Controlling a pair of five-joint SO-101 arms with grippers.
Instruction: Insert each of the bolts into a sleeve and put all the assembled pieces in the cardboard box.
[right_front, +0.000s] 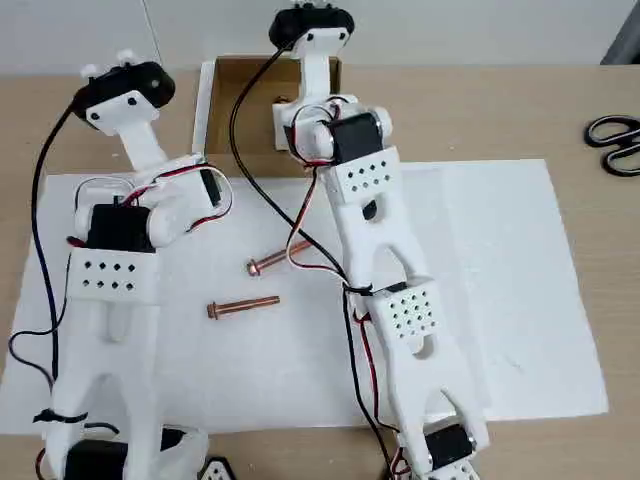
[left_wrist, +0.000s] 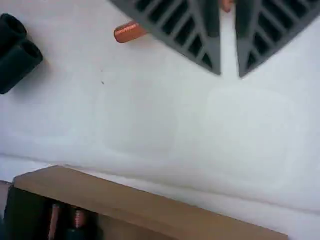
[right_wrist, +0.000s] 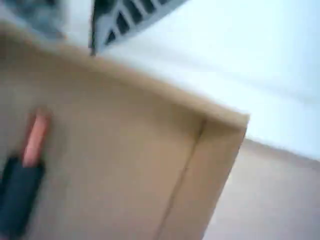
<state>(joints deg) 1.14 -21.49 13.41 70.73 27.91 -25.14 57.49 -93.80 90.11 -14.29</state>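
Observation:
Two copper bolts (right_front: 243, 305) (right_front: 280, 255) lie on the white paper between the arms. My left gripper (left_wrist: 230, 75) hangs over the paper near the cardboard box (left_wrist: 150, 210), its dark fingers nearly together but holding nothing. Two black sleeves (left_wrist: 15, 47) lie close by on the paper. My right gripper (right_front: 310, 30) is over the cardboard box (right_front: 270, 64); its grey fingers (right_wrist: 125, 17) stand apart with nothing between them. Below them, a black sleeve with a bolt in it (right_wrist: 25, 170) lies on the box floor. More assembled pieces (left_wrist: 75, 220) show inside the box.
The white paper (right_front: 500, 250) covers the middle of the wooden table. Black scissors (right_front: 615, 140) lie at the far right edge. The right arm's cables (right_front: 300, 240) hang over the paper near the loose bolts.

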